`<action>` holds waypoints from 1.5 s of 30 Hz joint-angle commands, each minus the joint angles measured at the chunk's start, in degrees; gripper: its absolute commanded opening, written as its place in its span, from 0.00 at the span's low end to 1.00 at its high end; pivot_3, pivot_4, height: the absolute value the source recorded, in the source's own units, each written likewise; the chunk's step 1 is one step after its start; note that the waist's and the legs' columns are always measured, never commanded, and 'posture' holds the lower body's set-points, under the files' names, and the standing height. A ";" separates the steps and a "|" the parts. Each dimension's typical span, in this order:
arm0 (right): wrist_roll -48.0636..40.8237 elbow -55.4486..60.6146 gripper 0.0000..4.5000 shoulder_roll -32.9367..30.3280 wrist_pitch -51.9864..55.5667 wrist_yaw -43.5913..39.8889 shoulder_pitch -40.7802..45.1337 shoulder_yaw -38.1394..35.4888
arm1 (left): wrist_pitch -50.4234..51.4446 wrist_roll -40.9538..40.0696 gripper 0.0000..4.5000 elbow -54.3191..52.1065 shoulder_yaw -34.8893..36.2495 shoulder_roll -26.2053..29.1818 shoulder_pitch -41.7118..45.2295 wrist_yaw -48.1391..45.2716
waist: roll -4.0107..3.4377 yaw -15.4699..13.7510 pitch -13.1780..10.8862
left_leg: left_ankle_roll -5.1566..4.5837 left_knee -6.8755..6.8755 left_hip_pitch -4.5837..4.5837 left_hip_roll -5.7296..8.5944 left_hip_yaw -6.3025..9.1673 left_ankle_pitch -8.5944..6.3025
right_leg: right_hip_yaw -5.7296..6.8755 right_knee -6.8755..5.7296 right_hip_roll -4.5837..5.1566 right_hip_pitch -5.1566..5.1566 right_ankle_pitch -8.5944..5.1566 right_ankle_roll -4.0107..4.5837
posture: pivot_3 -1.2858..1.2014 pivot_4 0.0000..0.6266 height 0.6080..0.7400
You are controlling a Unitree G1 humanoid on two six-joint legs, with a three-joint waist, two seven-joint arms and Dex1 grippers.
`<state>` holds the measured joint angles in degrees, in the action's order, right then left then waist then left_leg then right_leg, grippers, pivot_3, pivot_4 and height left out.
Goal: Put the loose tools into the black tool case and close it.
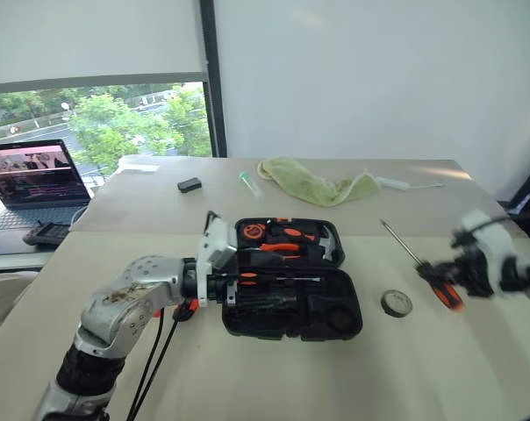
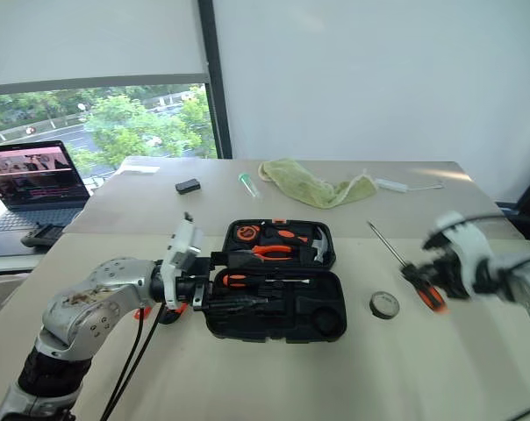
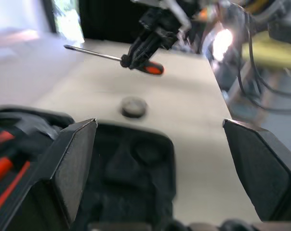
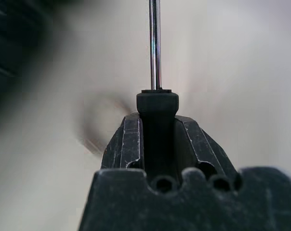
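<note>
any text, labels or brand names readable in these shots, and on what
None can be read.
Laptop: its screen shows a picture with marks too small to read.
Black tool case: no legible brand or label on the shell or the tools inside.
Tape roll and screwdriver: no markings can be made out.
</note>
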<state>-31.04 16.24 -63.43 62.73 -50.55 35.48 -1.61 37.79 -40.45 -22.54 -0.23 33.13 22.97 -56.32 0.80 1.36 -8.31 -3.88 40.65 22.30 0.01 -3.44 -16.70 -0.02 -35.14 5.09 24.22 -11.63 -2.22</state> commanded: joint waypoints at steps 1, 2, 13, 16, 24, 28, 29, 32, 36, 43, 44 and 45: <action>1.32 2.85 0.12 5.39 2.33 -3.04 10.54 13.18 | 2.72 -5.95 1.00 1.15 6.38 5.46 -0.57 -5.14 | 0.20 0.12 -0.11 | 0.03 0.00 -0.02 -0.08 0.00 0.01 | 0.02 -0.04 -0.08 0.02 -0.01 0.08 | 0.52 0.24 1.00; 3.56 2.04 0.12 7.91 1.57 -4.83 14.68 19.15 | 3.08 -6.91 1.00 2.06 8.02 7.87 -1.42 -7.23 | 0.21 -0.02 -0.12 | 0.11 0.00 -0.01 -0.19 0.02 0.06 | 0.06 -0.03 -0.18 0.04 0.02 0.16 | 0.52 0.24 1.00; 24.01 -12.75 0.12 16.72 -13.78 -17.19 26.18 47.97 | -4.81 -3.17 1.00 5.54 12.43 17.71 -9.22 -18.48 | 0.16 -1.94 -0.17 | 0.50 0.29 1.37 0.29 -0.01 0.30 | 0.77 -0.09 0.40 1.01 0.04 0.07 | 0.52 0.24 1.00; 26.81 -15.08 0.12 17.95 -16.75 -20.23 26.46 49.42 | -6.35 -2.26 1.00 6.02 13.24 17.69 -11.06 -18.27 | 0.16 -1.67 -0.17 | 0.49 0.21 1.40 0.30 -0.04 0.26 | 0.90 -0.01 0.41 1.06 0.05 0.06 | 0.52 0.24 1.00; 31.92 -18.92 0.12 22.20 -19.53 -24.51 26.19 49.37 | -8.30 -1.42 1.00 5.15 13.96 17.31 -12.62 -17.05 | 0.17 -1.52 -0.17 | 0.57 0.20 0.93 0.14 -0.05 0.30 | 0.91 -0.07 0.32 0.82 0.04 0.06 | 0.52 0.24 1.00; 33.13 -19.92 0.12 23.85 -18.45 -25.28 25.58 48.46 | -9.02 -1.16 1.00 4.76 13.98 17.04 -13.56 -16.54 | 0.17 -1.35 -0.17 | 0.36 0.20 0.82 0.12 -0.04 0.18 | 0.88 -0.32 0.32 0.83 0.03 0.10 | 0.52 0.24 1.00; 33.17 -20.34 0.12 24.45 -18.05 -25.06 25.32 47.95 | -9.20 -1.12 1.00 4.62 13.93 16.92 -13.71 -16.32 | 0.17 -1.24 -0.17 | 0.36 0.20 0.80 0.12 -0.04 0.18 | 0.88 -0.42 0.32 0.84 0.02 0.12 | 0.52 0.24 1.00; 33.65 -21.01 0.36 25.55 -17.93 -24.94 24.82 46.71 | -9.64 -0.99 1.00 4.43 13.81 16.65 -14.05 -15.86 | 0.17 -1.06 -0.17 | 0.39 0.20 0.71 0.10 -0.04 0.19 | 0.86 -0.66 0.32 0.84 -0.02 0.20 | 0.52 0.24 1.00; 33.01 -18.65 0.66 25.09 -16.01 -25.09 24.45 43.79 | -9.58 -1.23 1.00 4.48 13.73 16.64 -14.18 -15.70 | 0.15 -1.01 -0.18 | 0.43 0.19 0.80 0.12 -0.04 0.21 | 0.83 -0.72 0.33 0.99 -0.04 0.23 | 0.52 0.24 1.00; 28.02 -10.07 0.66 22.26 -8.81 -25.74 24.59 35.72 | -10.29 -0.81 1.00 5.56 12.28 16.30 -13.02 -15.88 | 0.14 -1.02 -0.20 | 0.43 0.19 0.89 0.11 -0.03 0.21 | 0.86 -0.71 0.34 1.03 -0.04 0.22 | 0.52 0.24 1.00; 27.01 -8.35 0.66 22.23 -7.29 -24.61 23.88 33.49 | -10.28 -0.79 1.00 5.50 12.08 16.08 -12.84 -15.80 | 0.14 -1.01 -0.20 | 0.41 0.19 0.88 0.10 -0.02 0.20 | 0.86 -0.71 0.33 1.03 -0.04 0.22 | 0.52 0.24 1.00; 25.94 -6.74 0.66 22.56 -5.66 -23.05 22.96 30.76 | -10.23 -0.75 1.00 5.41 11.89 15.83 -12.66 -15.70 | 0.14 -1.00 -0.20 | 0.41 0.18 0.88 0.10 -0.03 0.20 | 0.86 -0.70 0.33 1.04 -0.04 0.23 | 0.52 0.24 1.00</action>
<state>-2.85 5.47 -40.72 54.05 -75.68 59.22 34.67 28.66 -40.81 -16.54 11.79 49.32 9.20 -72.04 0.94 0.36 -8.51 -3.48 40.82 23.17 0.10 -3.47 -16.51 0.85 -35.85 5.42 25.26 -11.67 -1.99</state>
